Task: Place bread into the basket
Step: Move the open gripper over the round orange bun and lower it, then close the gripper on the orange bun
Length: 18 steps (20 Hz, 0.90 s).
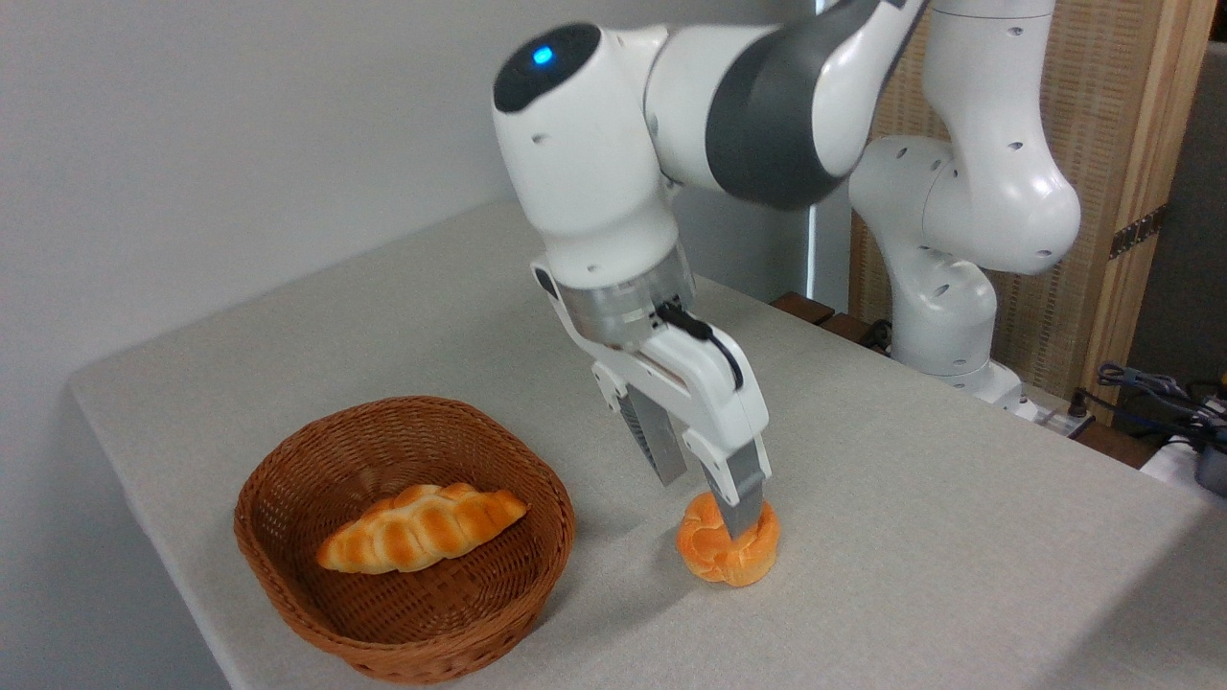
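Note:
The bread (711, 558), a small round orange-golden bun with a swirled top, rests on the grey table to the right of the basket. My gripper (709, 506) hangs right over it, open. The near finger covers part of the bun's top and the far finger stands just behind and left of it. Whether the fingers touch the bun is unclear. The round brown wicker basket (288, 455) sits near the table's front left corner.
A longer braided golden loaf (422, 527) lies inside the basket. The table's left edge runs close beside the basket. The arm's base (944, 316) stands at the back right, with cables (1150, 388) and a wooden panel behind it.

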Motion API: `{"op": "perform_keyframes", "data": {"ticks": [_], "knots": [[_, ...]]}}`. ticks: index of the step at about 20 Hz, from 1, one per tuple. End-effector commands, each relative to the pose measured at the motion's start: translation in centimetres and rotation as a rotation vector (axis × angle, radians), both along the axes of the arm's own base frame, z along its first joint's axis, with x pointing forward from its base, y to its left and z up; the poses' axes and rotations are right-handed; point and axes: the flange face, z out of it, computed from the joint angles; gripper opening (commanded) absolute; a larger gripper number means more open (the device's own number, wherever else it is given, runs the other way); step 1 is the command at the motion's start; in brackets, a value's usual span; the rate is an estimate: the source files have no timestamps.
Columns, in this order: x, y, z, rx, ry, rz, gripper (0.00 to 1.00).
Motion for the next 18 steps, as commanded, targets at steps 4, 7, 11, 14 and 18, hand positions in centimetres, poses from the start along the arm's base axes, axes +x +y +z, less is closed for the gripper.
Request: {"op": "perform_keyframes", "data": {"ticks": [4,7,11,14,18], "knots": [[-1.0,0.9,-1.6,0.003,-0.016,-0.026,1.0],[-1.4,0.8,-2.5,-0.006,0.003,-0.059,1.0],[-1.6,0.9,-2.9,-0.011,0.009,-0.06,0.78],[-1.6,1.0,-2.9,-0.014,0.012,-0.058,0.46],[-1.6,1.0,-3.0,-0.018,0.013,-0.061,0.39]]}}
